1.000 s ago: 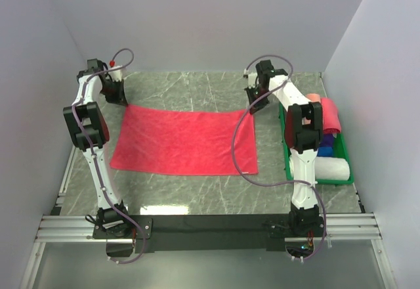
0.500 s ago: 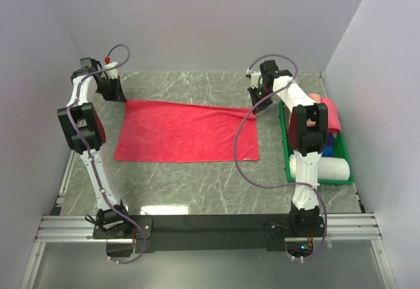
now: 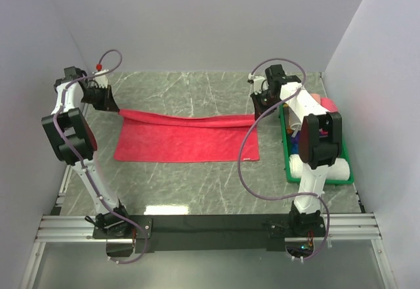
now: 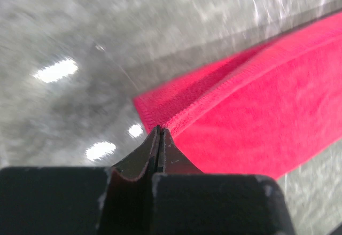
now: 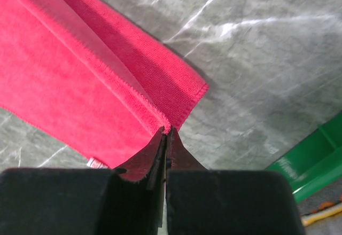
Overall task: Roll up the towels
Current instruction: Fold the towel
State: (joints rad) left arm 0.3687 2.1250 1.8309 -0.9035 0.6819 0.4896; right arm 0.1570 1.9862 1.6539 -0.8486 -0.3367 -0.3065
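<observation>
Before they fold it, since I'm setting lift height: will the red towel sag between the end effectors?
Probably floppy: the towel dips along its raised edge between the left end effector and right end effector. Likely light: two corner pinches lift that edge. Probably grippy, as the hem sits in shut tips.

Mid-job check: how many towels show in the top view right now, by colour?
red towel: 1, on the table, far edge lifted
pink towel: 1, in the green bin
white towel: 1, same bin
blue towel: 1, same bin
purple towel: 1, same bin
Total: at least 5 visible; the right arm hides part of the bin.
</observation>
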